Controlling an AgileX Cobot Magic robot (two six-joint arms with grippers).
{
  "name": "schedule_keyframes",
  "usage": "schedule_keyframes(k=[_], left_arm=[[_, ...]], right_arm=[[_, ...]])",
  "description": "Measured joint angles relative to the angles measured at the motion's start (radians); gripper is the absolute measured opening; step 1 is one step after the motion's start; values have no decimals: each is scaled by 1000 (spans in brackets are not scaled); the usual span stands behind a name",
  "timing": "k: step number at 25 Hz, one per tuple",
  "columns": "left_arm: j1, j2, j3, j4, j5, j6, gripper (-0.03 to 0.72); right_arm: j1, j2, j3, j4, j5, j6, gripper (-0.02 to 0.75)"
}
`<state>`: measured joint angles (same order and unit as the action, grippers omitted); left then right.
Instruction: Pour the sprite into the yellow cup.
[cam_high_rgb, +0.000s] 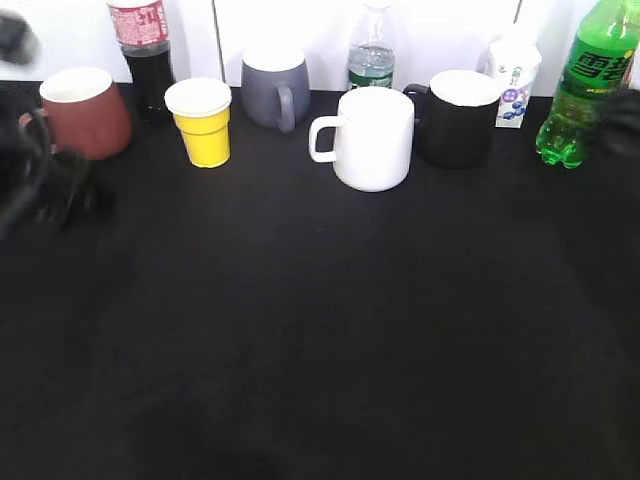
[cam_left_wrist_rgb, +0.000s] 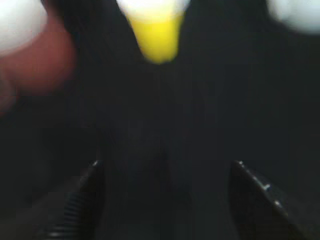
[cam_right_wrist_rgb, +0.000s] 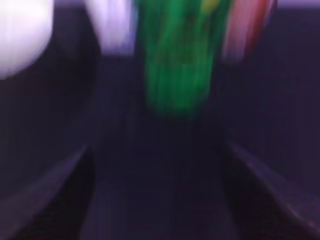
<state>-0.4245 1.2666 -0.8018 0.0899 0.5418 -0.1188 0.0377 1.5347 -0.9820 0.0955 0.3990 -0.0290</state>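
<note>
The sprite (cam_high_rgb: 590, 85), a tall green bottle with a green label, stands upright at the back right; it also shows blurred in the right wrist view (cam_right_wrist_rgb: 177, 60), straight ahead of my right gripper (cam_right_wrist_rgb: 157, 165), which is open, empty and some way short of it. The yellow cup (cam_high_rgb: 202, 125) stands upright at the back left, and it shows in the left wrist view (cam_left_wrist_rgb: 156, 35). My left gripper (cam_left_wrist_rgb: 165, 172) is open and empty, pointing at the cup from a distance. In the exterior view the left arm is a dark blur at the left edge (cam_high_rgb: 40, 185).
Along the back stand a brown-red mug (cam_high_rgb: 85, 112), a cola bottle (cam_high_rgb: 145, 55), a grey mug (cam_high_rgb: 275, 90), a clear bottle (cam_high_rgb: 371, 55), a white mug (cam_high_rgb: 370, 138), a black mug (cam_high_rgb: 458, 117) and a small carton (cam_high_rgb: 514, 85). Black cloth (cam_high_rgb: 320, 330) covers the table.
</note>
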Motion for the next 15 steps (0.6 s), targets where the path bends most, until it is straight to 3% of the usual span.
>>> schedule_keyframes(k=[1, 4, 7, 12, 15], left_arm=[[-7, 0, -40, -47, 188, 0, 576], [-7, -3, -95, -90, 612, 0, 576], [-7, -119, -99, -90, 670, 0, 576], [-8, -592, -66, -82, 675, 22, 577], [-8, -856, 34, -81, 676, 56, 578]], right_arm=[[0, -40, -23, 4, 162, 0, 595], [0, -159, -33, -20, 445, 1, 595], [0, -313, -33, -32, 617, 4, 592], [0, -744, 0, -78, 675, 45, 592], [0, -992, 96, -81, 727, 48, 592]])
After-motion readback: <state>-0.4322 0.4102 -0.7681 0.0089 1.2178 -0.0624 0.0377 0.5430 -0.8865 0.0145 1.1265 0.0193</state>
